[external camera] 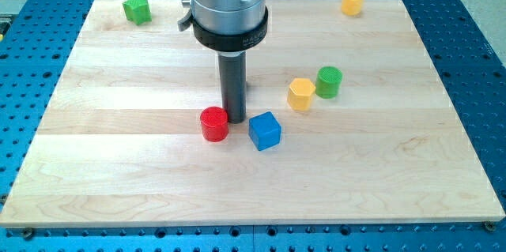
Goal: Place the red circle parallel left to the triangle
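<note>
Red circle (pixel 214 123) touching tool tip (pixel 235 119), on its left

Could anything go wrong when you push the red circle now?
Maybe. My tip sits between the red circle and the blue cube, so a sideways move might bump the cube. The circle is round, so it could slip off my tip. I can't see any triangle to line up with.

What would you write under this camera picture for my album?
My tip touches the red circle, with the blue cube on its other side.
</note>
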Motion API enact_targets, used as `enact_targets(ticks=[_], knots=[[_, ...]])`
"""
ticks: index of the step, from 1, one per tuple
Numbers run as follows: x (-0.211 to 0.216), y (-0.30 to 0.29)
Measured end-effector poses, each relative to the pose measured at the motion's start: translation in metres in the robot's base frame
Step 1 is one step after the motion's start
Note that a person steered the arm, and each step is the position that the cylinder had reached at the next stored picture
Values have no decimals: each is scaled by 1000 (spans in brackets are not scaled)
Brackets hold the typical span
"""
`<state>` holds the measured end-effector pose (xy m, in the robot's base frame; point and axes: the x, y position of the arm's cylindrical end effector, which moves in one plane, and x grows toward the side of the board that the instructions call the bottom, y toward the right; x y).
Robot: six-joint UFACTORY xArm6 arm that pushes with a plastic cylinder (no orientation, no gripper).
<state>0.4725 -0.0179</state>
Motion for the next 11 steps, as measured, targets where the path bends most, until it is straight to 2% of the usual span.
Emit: enact_targets(ticks=[1, 2, 3, 4, 5, 6, 7, 8, 9, 10, 11], knots=[[32, -24], [39, -74], [72, -70], [81, -120], [34, -132], [5, -137], [-14, -136], [-32, -104], [-43, -163], [-43, -175], [-67, -135]])
